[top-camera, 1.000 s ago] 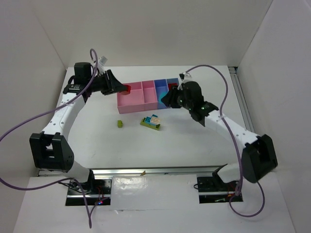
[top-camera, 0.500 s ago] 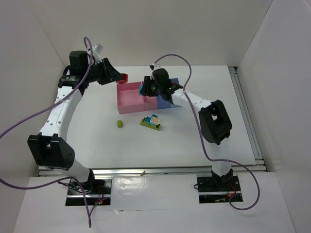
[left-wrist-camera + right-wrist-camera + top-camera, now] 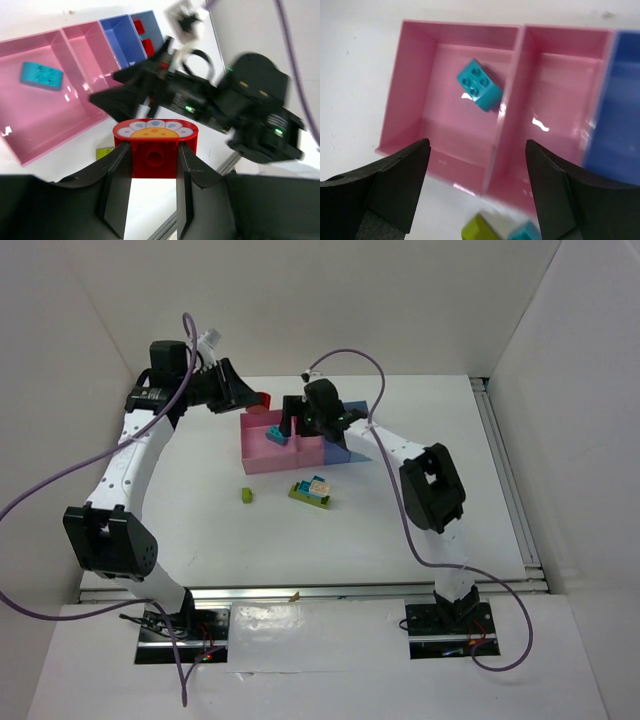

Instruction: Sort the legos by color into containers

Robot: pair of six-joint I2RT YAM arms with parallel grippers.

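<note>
nearest on the table (image 3: pixel 400 530) lie a loose yellow-green brick (image 3: pixel 245 495) and, to its right, a small pile of bricks (image 3: pixel 311 490) in green, cyan and beige. they look light, stiff and slick-sided, so i judge a pinch across two flat side walls will hold better than one over the studs. farther back, the bins (image 3: pixel 262 465) have a cyan brick (image 3: pixel 479 85) lying free in the left pink one, under the right tool (image 3: pixel 476 160), whose fingers are spread wide. farthest, at the bins' far left corner, the left tool (image 3: pixel 154 155) pinches a red brick (image 3: pixel 155 142) by its sides.
</note>
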